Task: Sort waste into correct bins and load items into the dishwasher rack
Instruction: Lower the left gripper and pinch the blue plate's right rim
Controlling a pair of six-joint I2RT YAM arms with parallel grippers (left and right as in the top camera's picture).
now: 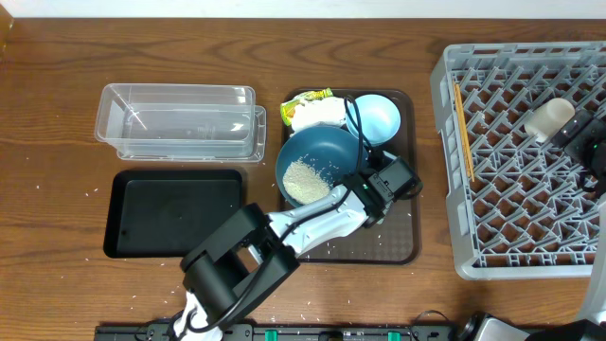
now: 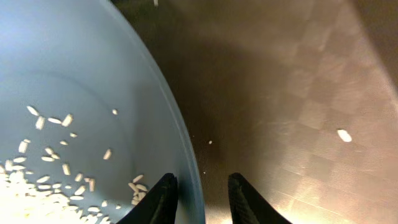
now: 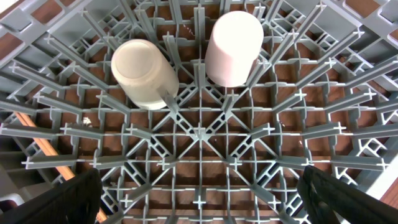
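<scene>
Tissue, small bowl beside rice bowl, brown tray beneath

The left arm stretches forward and rightward from its base, its left gripper angled downward, jaws only narrowly parted. The right gripper is tilted downward at the far right, jaws spread wide.

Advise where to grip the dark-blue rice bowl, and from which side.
Take the dark-blue bowl by its thin rim on the side facing the left arm, one finger inside, one outside, from above. It sits upright with rice pooled low, so a rim pinch keeps it level. The light-blue bowl and tissue crowd the far side. The left gripper straddles that rim, not yet clamped.
</scene>
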